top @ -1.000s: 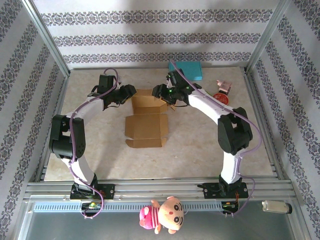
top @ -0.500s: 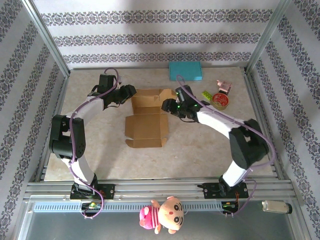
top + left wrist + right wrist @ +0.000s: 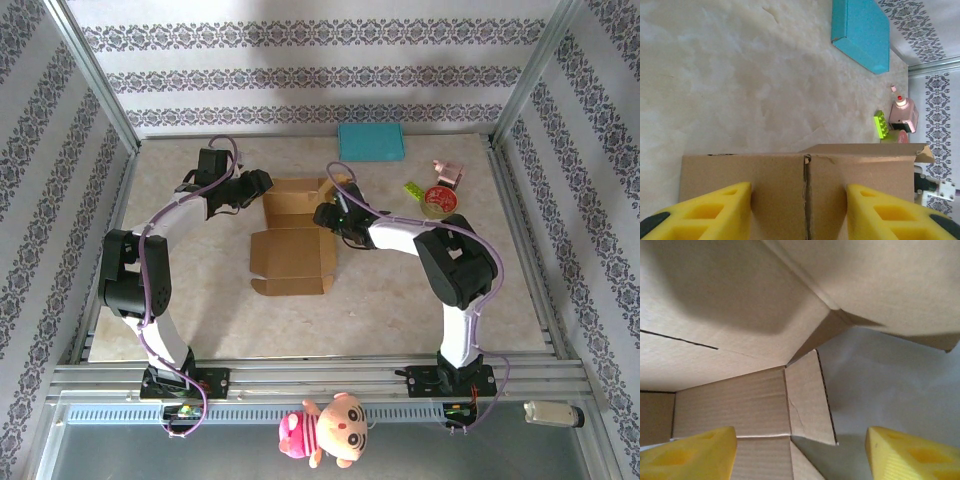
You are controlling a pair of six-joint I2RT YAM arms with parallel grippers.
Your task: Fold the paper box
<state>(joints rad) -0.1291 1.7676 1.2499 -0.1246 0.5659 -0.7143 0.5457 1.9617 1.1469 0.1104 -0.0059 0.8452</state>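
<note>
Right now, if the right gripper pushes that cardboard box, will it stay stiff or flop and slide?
Probably floppy at the creases: the cardboard box is thin sheet, partly unfolded, with a loose flap standing at an angle. It likely slides easily, looking light on the smooth table. The slit seam may buckle if pressed.

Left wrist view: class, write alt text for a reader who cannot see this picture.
The left gripper holds its two yellow fingers apart at the bottom edge, a brown panel of the paper box between them. Beyond lies a pale marbled table carrying a flat teal box, a green brick and a small pink object.
</note>
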